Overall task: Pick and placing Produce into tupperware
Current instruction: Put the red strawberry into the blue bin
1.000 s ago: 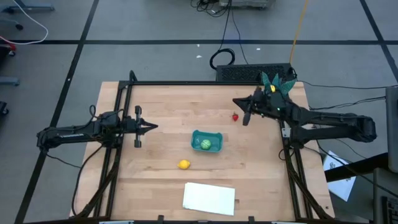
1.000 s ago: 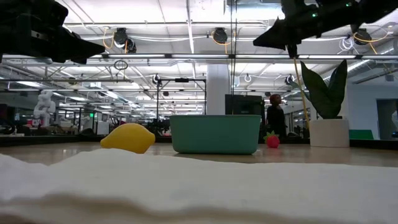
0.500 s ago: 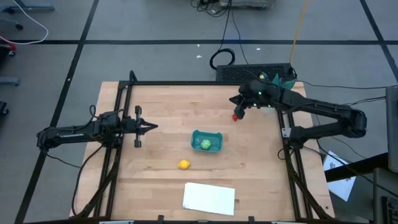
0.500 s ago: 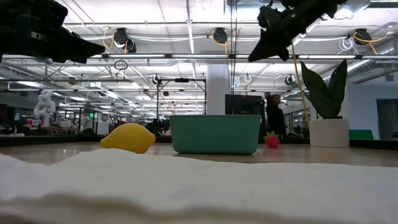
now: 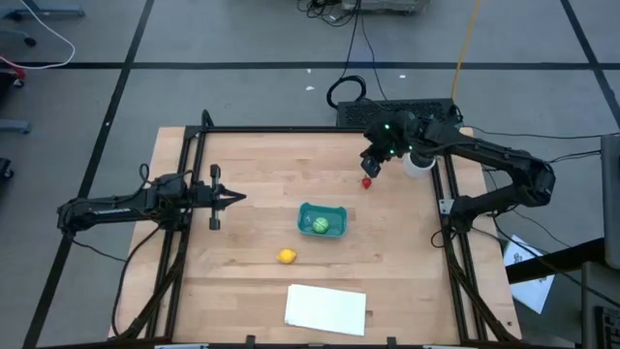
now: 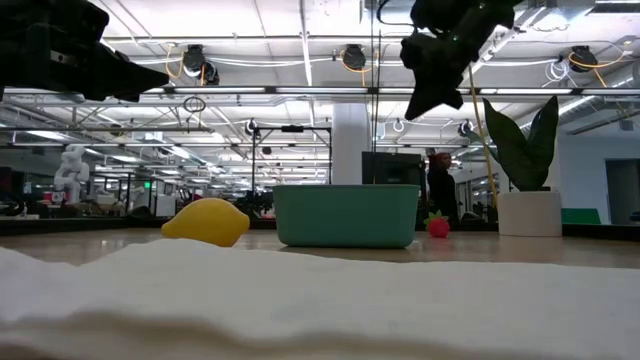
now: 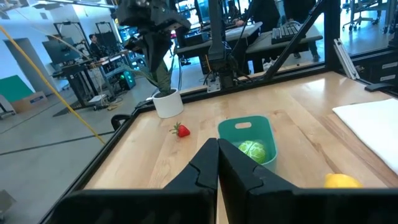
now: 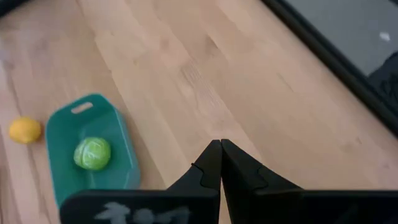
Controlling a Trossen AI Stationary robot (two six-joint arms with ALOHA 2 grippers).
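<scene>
The tub is a small teal rectangle with rounded corners, sitting near the middle of the table. A pale green ball lies inside it, leafy like a little cabbage in the wrist views. The strawberry is tiny and red, on bare wood up toward the far right part of the table, well apart from the tub. The lemon lies on the wood on the near side of the tub, a little to its left.

The right gripper hangs high above the table, just beside the strawberry in the high view, its arm bent back from the right edge; its two fingers meet with no gap and hold nothing. The left gripper rests over the left side, fingers likewise pressed together and empty, pointing toward the tub.

A white sheet lies at the near edge. A potted plant stands at the far right corner. Bare wood surrounds the strawberry on all sides.
</scene>
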